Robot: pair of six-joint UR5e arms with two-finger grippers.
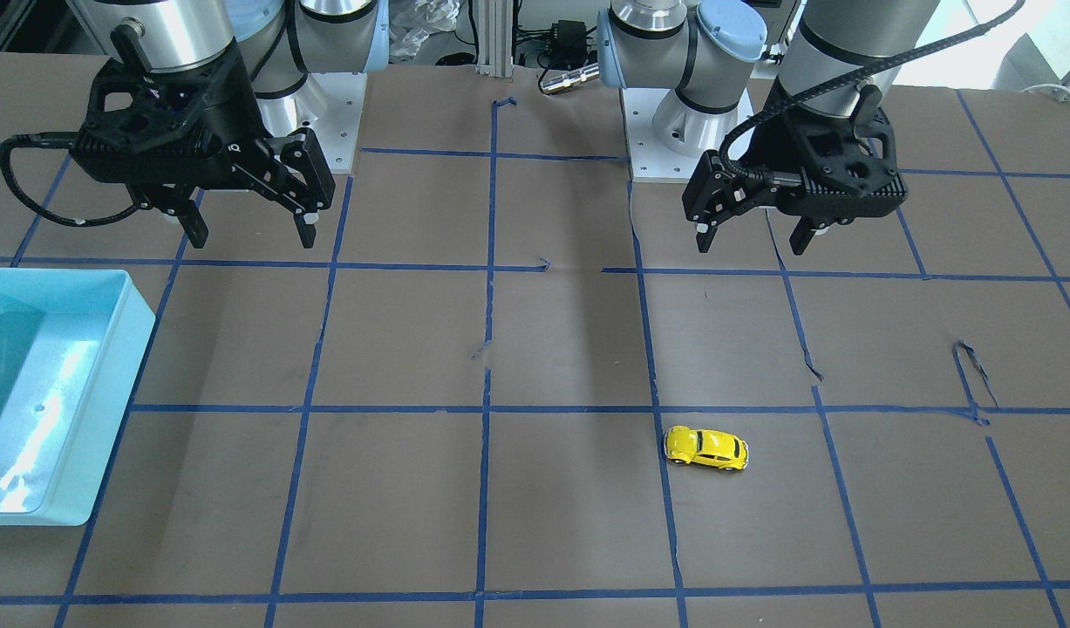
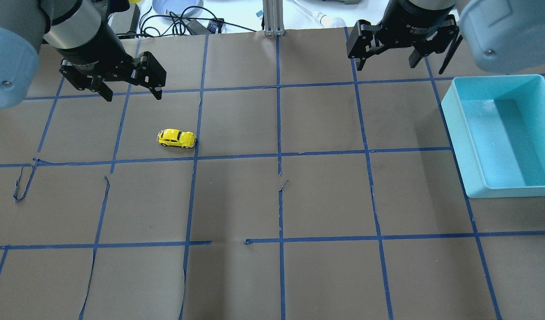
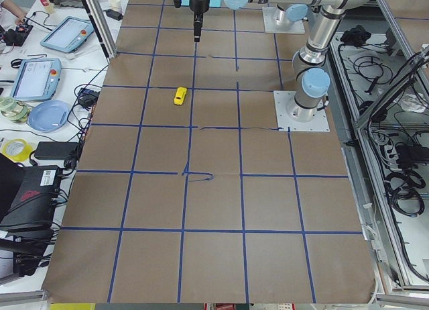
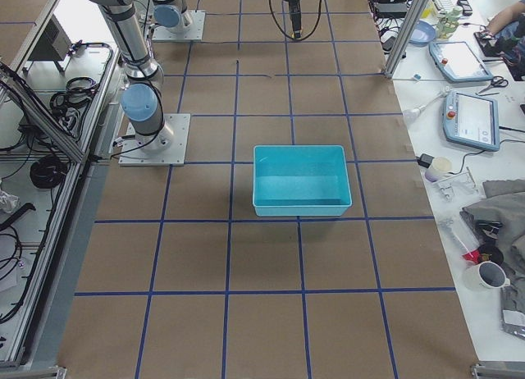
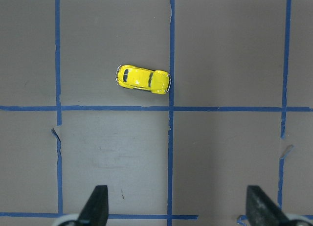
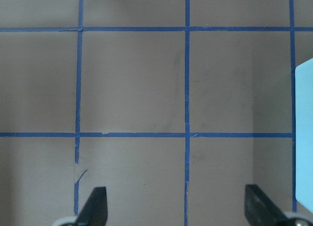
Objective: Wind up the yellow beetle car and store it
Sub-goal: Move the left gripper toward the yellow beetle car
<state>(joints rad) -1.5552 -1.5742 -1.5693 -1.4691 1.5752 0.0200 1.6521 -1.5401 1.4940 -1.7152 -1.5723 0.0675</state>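
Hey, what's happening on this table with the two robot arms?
Nothing is being handled yet. The yellow beetle car sits alone on the brown table, on the left arm's side. The left gripper and right gripper both hang above the table with fingers open, holding nothing. An empty light-blue bin sits on the right arm's side.

Car (image 1: 707,448): glossy yellow body, dark windows, black wheels.
Table (image 1: 569,349): dull brown paper cover, marked with blue tape lines in a grid of squares; one blue line runs just beside the car.
Bin (image 2: 454,133): pale turquoise all over, with white glare on its floor.
My left gripper (image 1: 751,247): matt black, a small white spot near each fingertip.
My right gripper (image 1: 252,240): the same black, the same white spots.
My arms (image 2: 72,24): silver tubes, black bands, light blue caps on the joints.
My base plates (image 1: 338,113): white.
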